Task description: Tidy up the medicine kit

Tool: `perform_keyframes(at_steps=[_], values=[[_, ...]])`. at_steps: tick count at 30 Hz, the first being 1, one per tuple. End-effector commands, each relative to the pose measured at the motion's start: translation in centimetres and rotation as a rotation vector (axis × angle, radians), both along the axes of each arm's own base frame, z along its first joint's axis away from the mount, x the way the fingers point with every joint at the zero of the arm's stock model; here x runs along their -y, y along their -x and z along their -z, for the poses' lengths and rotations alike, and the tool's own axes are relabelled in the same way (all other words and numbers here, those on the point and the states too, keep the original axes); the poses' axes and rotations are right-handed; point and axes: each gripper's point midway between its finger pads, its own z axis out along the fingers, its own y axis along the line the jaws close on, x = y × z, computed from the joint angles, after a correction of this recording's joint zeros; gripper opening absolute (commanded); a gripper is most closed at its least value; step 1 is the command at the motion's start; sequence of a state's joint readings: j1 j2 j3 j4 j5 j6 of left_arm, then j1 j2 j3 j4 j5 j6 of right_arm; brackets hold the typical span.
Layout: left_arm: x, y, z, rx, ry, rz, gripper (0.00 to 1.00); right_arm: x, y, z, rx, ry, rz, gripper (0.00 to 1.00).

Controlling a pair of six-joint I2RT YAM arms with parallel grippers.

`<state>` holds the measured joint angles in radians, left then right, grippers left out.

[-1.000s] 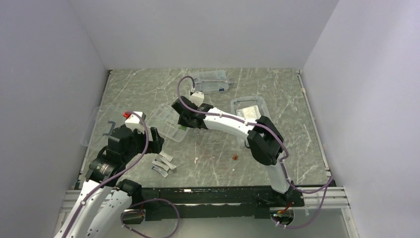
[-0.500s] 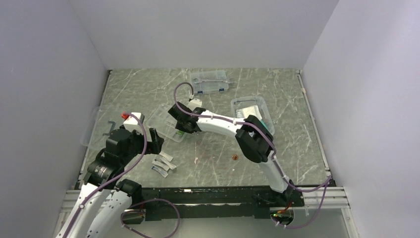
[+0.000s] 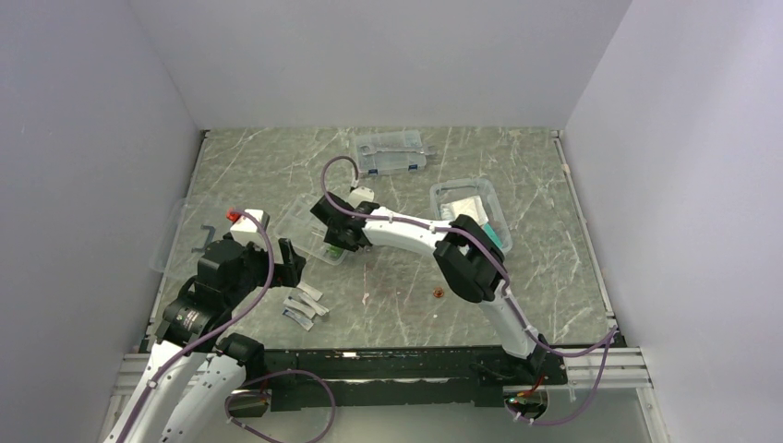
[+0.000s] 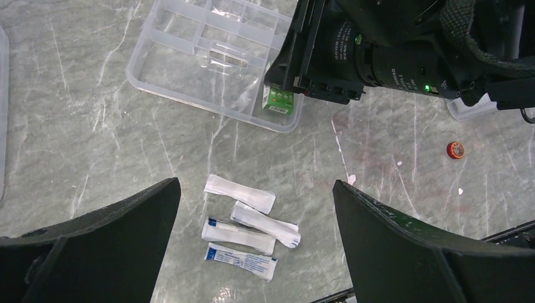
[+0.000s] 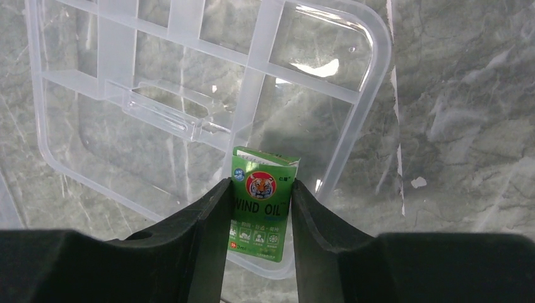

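The marble table point(image 3: 554, 277) carries the kit in pieces: the black-handled clear lid point(image 3: 175, 226) lies far left, the clear box point(image 3: 462, 185) sits right of centre with some pale contents inside, and the divided tray point(image 3: 300, 221) lies between them. The flatter case with blue latches point(image 3: 392, 152) is at the back and no part of this job.

The right gripper point(image 5: 261, 186) reaches across to the tray's near right corner, clamped on a small green carton point(image 5: 262, 202) of wind oil. Its long axis runs along the fingers, label toward the wrist camera. The compartment it is bound for lies straight beyond the fingertips – in the left wrist view the carton stands inside that corner cell, tight against the outer wall. Whether its base touches the tray floor I cannot tell. My reading is that the placing step is nearly done, and letting go without tipping the carton over the low rim is the delicate part.

The left gripper point(image 4: 255, 183) hangs spread wide and empty over four white packets point(image 4: 243, 227), which lie loose on the table just on the near side of the tray (the left arm is plainly the nearer one for these). Their long axes run roughly along the line between the open fingers.

Smallest of all – a little red round thing point(image 4: 455, 149) lies alone on the table to the right
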<state>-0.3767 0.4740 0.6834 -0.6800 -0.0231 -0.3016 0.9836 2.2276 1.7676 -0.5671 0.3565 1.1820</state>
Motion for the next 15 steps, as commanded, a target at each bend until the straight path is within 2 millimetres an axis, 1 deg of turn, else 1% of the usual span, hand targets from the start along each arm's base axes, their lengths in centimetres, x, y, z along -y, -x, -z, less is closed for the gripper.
perform_keyframes(at_steps=[1,5,8,13,15], values=[[0.4,-0.1,-1.6,0.042,0.027,0.015,0.99,-1.0,-0.1,-1.1,0.014,-0.023,-0.001,0.43],[0.4,-0.1,-1.6,0.041,0.027,0.014,0.99,-1.1,-0.1,-1.6,0.027,-0.017,-0.008,0.52],[0.4,-0.1,-1.6,0.043,0.027,0.015,0.99,-1.3,-0.3,-2.4,0.043,-0.018,-0.015,0.58],[0.4,-0.1,-1.6,0.041,0.028,0.014,0.99,-1.6,-0.6,-4.6,0.092,-0.026,-0.029,0.62],[0.4,-0.1,-1.6,0.042,0.027,0.015,0.99,-1.8,-0.7,-5.7,0.121,-0.026,-0.038,0.63]])
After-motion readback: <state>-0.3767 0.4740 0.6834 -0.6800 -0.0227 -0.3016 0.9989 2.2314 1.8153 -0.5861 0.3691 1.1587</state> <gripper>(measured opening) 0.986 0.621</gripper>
